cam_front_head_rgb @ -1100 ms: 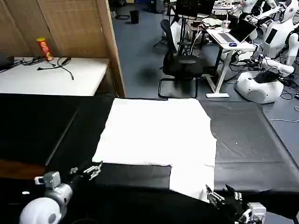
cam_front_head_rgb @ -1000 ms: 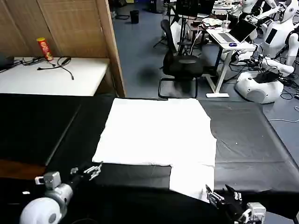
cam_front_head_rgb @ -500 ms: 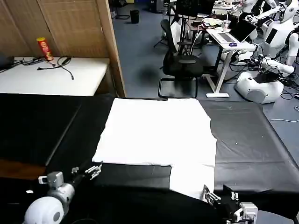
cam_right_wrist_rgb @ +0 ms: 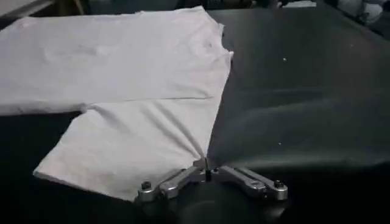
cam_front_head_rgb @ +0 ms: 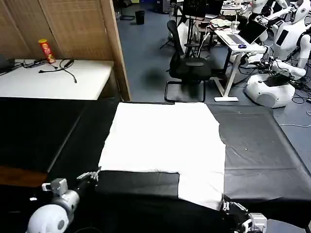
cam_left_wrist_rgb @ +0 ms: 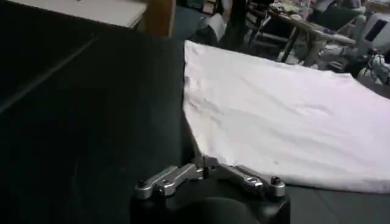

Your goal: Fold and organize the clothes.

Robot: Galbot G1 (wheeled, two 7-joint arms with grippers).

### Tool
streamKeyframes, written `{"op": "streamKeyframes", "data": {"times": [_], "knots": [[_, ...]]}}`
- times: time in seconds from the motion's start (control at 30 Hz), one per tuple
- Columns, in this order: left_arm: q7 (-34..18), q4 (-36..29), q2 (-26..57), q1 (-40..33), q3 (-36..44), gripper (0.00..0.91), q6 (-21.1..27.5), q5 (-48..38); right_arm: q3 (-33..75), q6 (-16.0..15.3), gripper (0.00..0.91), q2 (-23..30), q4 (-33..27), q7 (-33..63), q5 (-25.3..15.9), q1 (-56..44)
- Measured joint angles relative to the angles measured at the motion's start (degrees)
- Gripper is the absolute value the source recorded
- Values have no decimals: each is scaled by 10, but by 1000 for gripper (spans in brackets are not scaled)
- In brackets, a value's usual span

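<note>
Head view, T-shirt: I see the white T-shirt (cam_front_head_rgb: 163, 141) lying flat on the black counter (cam_front_head_rgb: 257, 150), plain side up, no lettering or logo showing from here. Its main body is a broad rectangle reaching to the far edge of the counter, and one narrower flap hangs toward me at the near right corner.
Head view, left claw: my left claw (cam_front_head_rgb: 91, 175) sits low at the near left, its tips right at the shirt's near left corner.
Head view, right claw: my right claw (cam_front_head_rgb: 228, 206) is at the near right, at the lower right corner of the flap.
Left wrist view, T-shirt: the cloth (cam_left_wrist_rgb: 286, 122) is smooth with faint wrinkles, and its near edge runs across the dark counter (cam_left_wrist_rgb: 79, 122).
Left wrist view, left claw: the left claw (cam_left_wrist_rgb: 204, 164) has its fingers brought together on the corner of the shirt's edge.
Right wrist view, T-shirt: the flap (cam_right_wrist_rgb: 140, 146) shows creases fanning out from one pinched point, and the counter (cam_right_wrist_rgb: 304, 97) is bare beside it.
Right wrist view, right claw: the right claw (cam_right_wrist_rgb: 206, 167) has its fingers drawn together, clamped on the flap's corner.
</note>
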Motion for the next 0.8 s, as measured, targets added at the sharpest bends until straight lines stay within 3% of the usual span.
{"op": "streamKeyframes", "data": {"times": [0.23, 0.37, 0.5, 0.8], "knots": [[-5, -61, -5, 65, -17, 0, 0, 5, 22, 56, 0, -12, 7, -28, 45, 14], [-5, -80, -14, 70, -16, 0, -24, 9, 36, 88, 0, -27, -7, -33, 77, 59], [-7, -78, -25, 49, -8, 0, -51, 18, 35, 108, 0, -46, -39, -43, 92, 111], [-14, -33, -40, -42, 13, 0, -67, 48, 3, 141, 0, -89, -173, -61, 98, 259]]}}
